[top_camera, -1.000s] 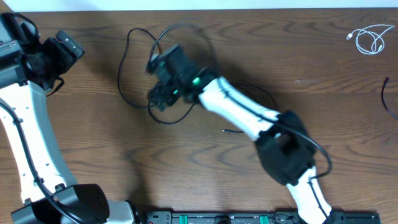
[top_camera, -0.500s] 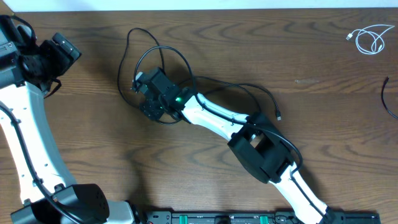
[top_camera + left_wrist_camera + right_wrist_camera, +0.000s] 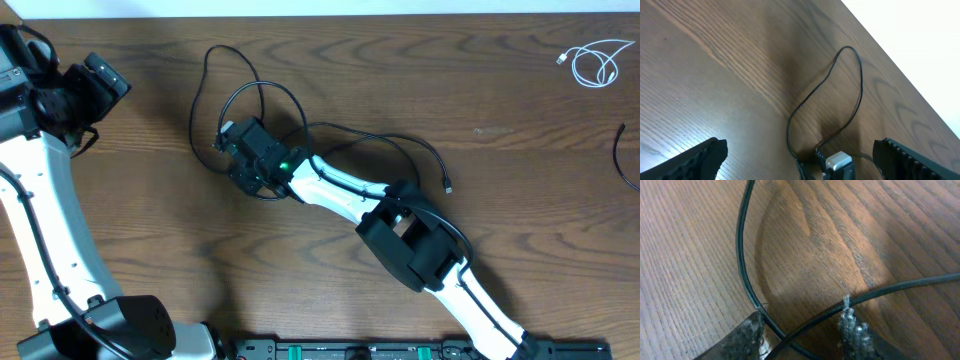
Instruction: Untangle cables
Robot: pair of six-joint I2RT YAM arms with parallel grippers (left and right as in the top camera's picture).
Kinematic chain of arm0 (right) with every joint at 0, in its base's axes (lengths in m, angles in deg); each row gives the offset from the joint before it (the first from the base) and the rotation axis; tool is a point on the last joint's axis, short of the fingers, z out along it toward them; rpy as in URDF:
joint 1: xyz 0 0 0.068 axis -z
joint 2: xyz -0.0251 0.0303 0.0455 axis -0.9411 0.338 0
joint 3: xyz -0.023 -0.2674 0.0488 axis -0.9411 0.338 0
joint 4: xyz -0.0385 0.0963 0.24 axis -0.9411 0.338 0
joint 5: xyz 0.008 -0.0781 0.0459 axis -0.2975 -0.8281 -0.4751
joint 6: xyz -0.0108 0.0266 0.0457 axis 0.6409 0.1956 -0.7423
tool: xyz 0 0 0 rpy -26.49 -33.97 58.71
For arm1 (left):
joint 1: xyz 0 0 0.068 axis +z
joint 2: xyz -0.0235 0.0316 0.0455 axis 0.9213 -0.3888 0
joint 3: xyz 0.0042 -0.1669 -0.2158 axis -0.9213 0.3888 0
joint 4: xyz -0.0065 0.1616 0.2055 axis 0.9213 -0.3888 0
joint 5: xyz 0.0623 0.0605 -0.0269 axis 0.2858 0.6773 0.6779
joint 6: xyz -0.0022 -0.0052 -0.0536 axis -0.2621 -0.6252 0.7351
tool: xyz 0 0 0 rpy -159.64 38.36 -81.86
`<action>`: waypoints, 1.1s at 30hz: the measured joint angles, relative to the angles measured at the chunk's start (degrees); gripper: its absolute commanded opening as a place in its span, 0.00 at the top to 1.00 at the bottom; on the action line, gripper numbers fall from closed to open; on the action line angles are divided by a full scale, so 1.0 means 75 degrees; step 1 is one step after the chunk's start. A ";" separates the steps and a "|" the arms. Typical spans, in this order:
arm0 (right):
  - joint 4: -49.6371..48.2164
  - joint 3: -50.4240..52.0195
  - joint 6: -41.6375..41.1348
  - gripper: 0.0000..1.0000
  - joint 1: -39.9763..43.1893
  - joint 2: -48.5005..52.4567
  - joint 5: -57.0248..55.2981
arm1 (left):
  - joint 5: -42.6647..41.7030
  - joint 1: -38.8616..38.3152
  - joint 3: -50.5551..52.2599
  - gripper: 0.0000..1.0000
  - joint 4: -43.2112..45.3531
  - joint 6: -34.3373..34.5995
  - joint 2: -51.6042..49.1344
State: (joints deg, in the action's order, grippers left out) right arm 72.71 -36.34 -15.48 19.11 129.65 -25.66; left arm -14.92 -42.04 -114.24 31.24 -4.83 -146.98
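Since a second ago, the right claw has swung left and down onto the tangle of black cable, and its fingers have drawn closer together. They stand apart low over the desk, with two black strands crossing in the gap and one brushing a fingertip; nothing is pinched. The loops lie toward the desk's far left part, with one plug end trailing toward the middle. The left claw is spread wide near the far left corner, holding nothing. A white cable lies coiled at the far right corner, and a second black cable curves at the right edge.
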 measured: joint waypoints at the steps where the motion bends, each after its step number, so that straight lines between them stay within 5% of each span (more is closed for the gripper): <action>1: 0.0055 -0.0044 -0.0093 0.72 0.0000 0.0023 -0.0009 | 0.0000 0.0000 0.0000 0.02 0.0000 0.0000 0.0000; 3: 0.0356 -0.0154 -0.0219 0.87 0.0000 0.0044 -0.0085 | -0.0003 0.0000 0.0000 0.02 0.0000 0.0003 0.0000; 8: 0.1253 -0.0396 -0.0391 0.99 0.0009 0.0017 -0.0638 | -0.0003 0.0000 0.0000 0.02 0.0003 0.0000 0.0000; 20: 0.4380 -0.0073 -0.0411 0.99 0.1440 -0.1291 -0.1521 | 0.0000 0.0000 0.0000 0.02 -0.0006 0.0000 0.0000; 33: 0.6234 -0.0064 0.0122 0.99 0.3812 -0.4322 -0.0184 | 0.0017 0.0000 0.0000 0.02 -0.0006 0.0003 0.0000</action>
State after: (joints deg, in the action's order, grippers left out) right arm 119.47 -36.82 -14.56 47.70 97.23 -27.03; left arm -14.79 -42.04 -114.24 31.20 -4.81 -146.98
